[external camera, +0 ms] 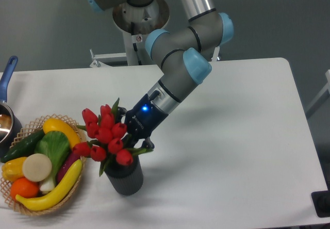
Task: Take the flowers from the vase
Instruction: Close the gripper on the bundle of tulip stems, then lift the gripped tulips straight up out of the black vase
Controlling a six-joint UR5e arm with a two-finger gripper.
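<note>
Flowers [105, 136] — your bunch of red tulips with green leaves — stand in the vase [125, 177], heads leaning up and to the left, toward the wicker basket [51, 204]. You can see their stems disappear into the mouth of the vase, a short dark grey cylinder standing upright on the white counter [232, 136], near its front edge and just right of the basket.

From this one fixed camera, you see the arm reach down from the upper middle, its grey links and light-blue joint caps slanting left. The end effector [135, 140] sits right behind the blooms, just above the vase's rim, with a blue light glowing on its dark wrist. The tulips and leaves partly cover the fingers, so you cannot tell whether they are spread or pinching the stems.

To your left, the basket holds a banana, a yellow pepper, a cucumber, a leafy green, an orange and other produce. A blue-handled pot [6, 105] peeks in at the left edge of the counter — well apart from the vase.
</note>
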